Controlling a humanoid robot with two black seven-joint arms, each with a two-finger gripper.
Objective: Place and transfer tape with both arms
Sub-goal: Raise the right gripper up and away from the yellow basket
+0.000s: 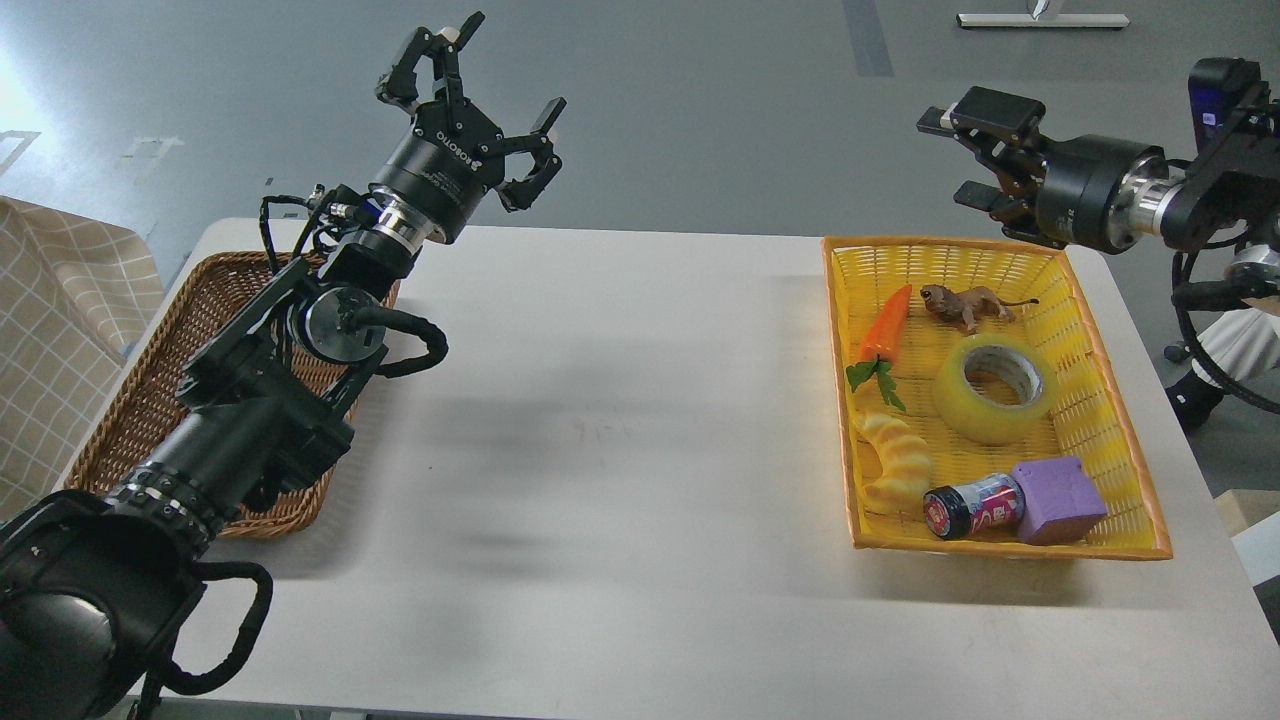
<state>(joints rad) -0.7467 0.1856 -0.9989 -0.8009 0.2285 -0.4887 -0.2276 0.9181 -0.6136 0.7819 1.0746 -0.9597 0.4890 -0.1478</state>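
Note:
The tape (993,389), a translucent yellow roll with a grey-white core, lies flat in the yellow basket (1120,440) on the right side of the table. My right gripper (968,152) is open and empty, raised above and behind the basket's far right corner, well clear of the tape. My left gripper (478,100) is open and empty, held high above the table's far left, beyond and to the right of the wicker basket's (150,400) far end.
The yellow basket also holds a toy carrot (882,335), a small lion figure (962,303), a pale twisted bread toy (896,462), a small jar (970,507) and a purple block (1060,499). A checked cloth (50,330) lies at far left.

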